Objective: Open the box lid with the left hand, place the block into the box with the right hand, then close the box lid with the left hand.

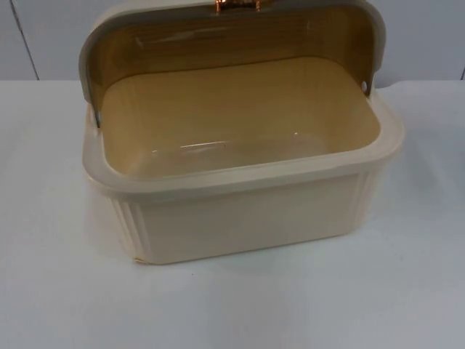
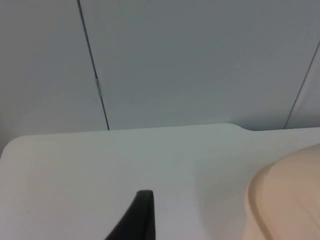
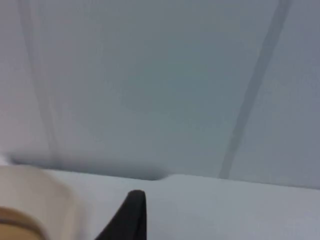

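Note:
A cream plastic box (image 1: 247, 218) with ribbed corners stands in the middle of the table in the top view. Its lid (image 1: 232, 36) is swung up and back, amber on the inside, with a copper handle (image 1: 236, 6) at its upper edge. The glossy tan floor of the box (image 1: 240, 116) shows from wall to wall. My left gripper (image 2: 142, 215) hangs over the table to the left of the box, and a rounded cream corner of the box (image 2: 285, 200) lies beside it. My right gripper (image 3: 132, 215) is on the other side, near another cream corner of the box (image 3: 35, 200).
White table top (image 1: 58, 291) stretches around the box on the front and both sides. The grey partition wall (image 1: 43, 36) with dark vertical seams closes off the table's far edge, just behind the raised lid.

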Tool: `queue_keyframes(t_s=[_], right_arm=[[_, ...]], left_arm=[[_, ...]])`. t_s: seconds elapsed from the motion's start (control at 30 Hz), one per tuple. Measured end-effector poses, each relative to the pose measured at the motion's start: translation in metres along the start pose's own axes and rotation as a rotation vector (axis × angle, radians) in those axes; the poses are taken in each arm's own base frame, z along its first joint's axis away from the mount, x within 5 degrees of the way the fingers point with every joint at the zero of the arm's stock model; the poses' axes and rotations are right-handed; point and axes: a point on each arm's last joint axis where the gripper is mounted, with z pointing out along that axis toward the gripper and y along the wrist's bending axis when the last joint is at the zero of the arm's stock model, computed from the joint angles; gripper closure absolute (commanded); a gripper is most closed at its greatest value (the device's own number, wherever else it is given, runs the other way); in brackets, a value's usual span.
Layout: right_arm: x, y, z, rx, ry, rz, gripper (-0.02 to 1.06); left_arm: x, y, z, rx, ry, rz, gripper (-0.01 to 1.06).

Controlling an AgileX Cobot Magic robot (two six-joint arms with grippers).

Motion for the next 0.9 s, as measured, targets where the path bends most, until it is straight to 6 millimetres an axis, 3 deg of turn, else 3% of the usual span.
queue_keyframes(t_s=[0.2,0.4,0.6,0.73,0.9], right_arm=[[0.005,-0.030,-0.021,0.174,0.033,0.003,-0.01],[0.006,-0.031,-0.023,0.183,0.044,0.008,-0.01],[0.006,-0.031,-0.024,0.185,0.044,0.009,-0.01],[0.006,-0.031,-0.024,0.185,0.044,0.009,-0.01],[0.006,-0.031,-0.024,0.185,0.044,0.009,-0.01]], left_arm=[[0.000,0.000,0.000,0.000,-0.001,0.000,0.00],[-0.001,0.001,0.001,-0.004,-0.007,0.001,0.00],[-0.001,0.003,0.017,-0.002,0.030,0.013,0.00],[-0.013,-0.001,0.026,0.026,0.041,0.078,0.00],[-0.043,-0.020,0.049,0.102,0.020,0.202,0.00]])
